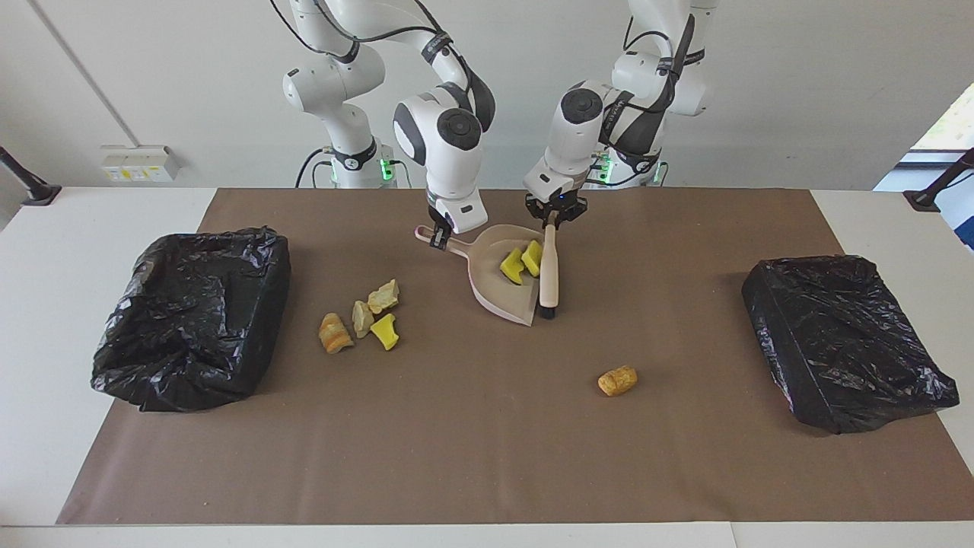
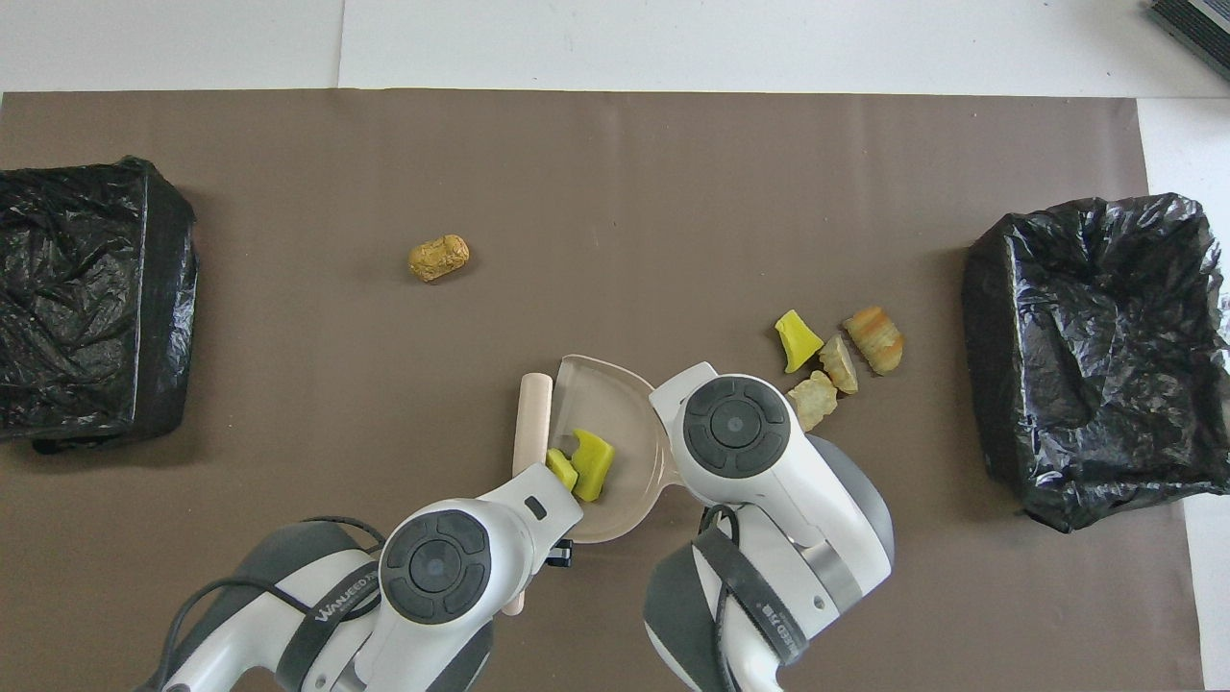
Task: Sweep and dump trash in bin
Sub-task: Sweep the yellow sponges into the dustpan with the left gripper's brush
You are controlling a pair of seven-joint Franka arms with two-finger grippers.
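1. Nearest the robots, the right gripper (image 1: 439, 237) is clamped on the handle of a beige dustpan (image 1: 508, 283). The pan rests on the brown mat (image 1: 487, 441), mid-table, with its open mouth facing the left arm's end of the table.
2. Beside it, the left gripper (image 1: 553, 217) is closed on the top of a beige brush (image 1: 549, 266). The brush's long axis runs away from the robots, handle end nearest them and dark bristles farthest. It lies right along the pan's mouth.
3. Two yellow sponge pieces (image 1: 522, 261) sit inside the pan, just beside the brush. This part of the sweeping looks done.
4. A little farther from the robots, toward the right arm's end, a cluster of four scraps (image 1: 362, 317) lies on the mat, close together: two pale chunks, one yellow piece and one orange-brown lump. They are not yet swept.
5. Farthest from the robots, a lone orange-brown lump (image 1: 617, 380) lies toward the left arm's end, well apart from the pan. It is not yet swept.
6. A black-lined bin (image 1: 190, 316) stands at the right arm's end and another black-lined bin (image 1: 845, 339) at the left arm's end. No scrap shows in either, so the dumping seems yet to come.
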